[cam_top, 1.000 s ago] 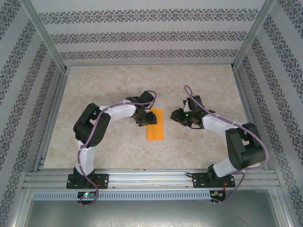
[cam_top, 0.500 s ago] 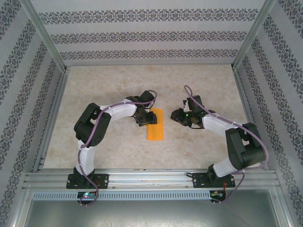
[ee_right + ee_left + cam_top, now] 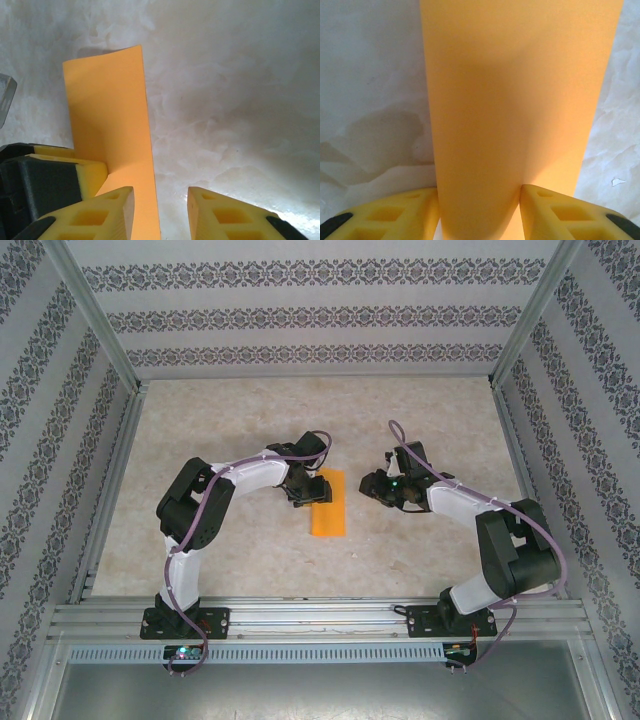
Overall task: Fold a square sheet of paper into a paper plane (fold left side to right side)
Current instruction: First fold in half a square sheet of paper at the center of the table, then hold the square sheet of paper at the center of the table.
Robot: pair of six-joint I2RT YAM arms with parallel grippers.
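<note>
The square sheet of paper [image 3: 328,512] is bright orange and lies doubled over as a narrow upright rectangle at mid-table; its outline is not that of a paper plane. My left gripper [image 3: 303,490] sits at the sheet's upper left edge. In the left wrist view the curved orange paper [image 3: 520,100] fills the gap between the yellow fingers [image 3: 555,212], touching both, but the left gripper [image 3: 480,189] is still part open. My right gripper [image 3: 371,485] hovers just right of the sheet. It stands open [image 3: 160,194], with the paper's edge [image 3: 112,115] beside its left finger and bare table between the fingers.
The pale marbled tabletop [image 3: 230,420] is walled by patterned panels on three sides. An aluminium rail [image 3: 320,618] carrying both arm bases runs along the near edge. The left gripper's yellow and black finger [image 3: 60,175] shows at the left of the right wrist view.
</note>
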